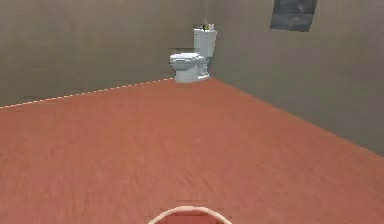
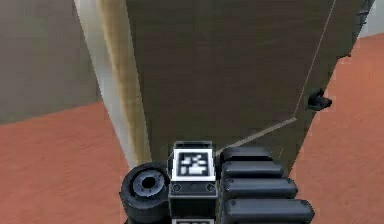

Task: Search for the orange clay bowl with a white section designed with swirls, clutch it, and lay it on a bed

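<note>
Bowl whereabouts I cannot tell, nor whether the gripper [image 2: 148, 190], sitting low near the door [image 2: 220, 70], holds anything; turning this near the door could, I judge, scrape the arm [image 2: 255, 190] against its handle [image 2: 318, 101].

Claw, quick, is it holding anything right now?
Claw: cannot be told. Its finger end can't be made out, so I can't say if it holds anything.

Wall pic [image 1: 298, 14] cut at top; pale rim [image 1: 187, 213] cut at btm; tool [image 2: 147, 189] tip unclear.
</note>
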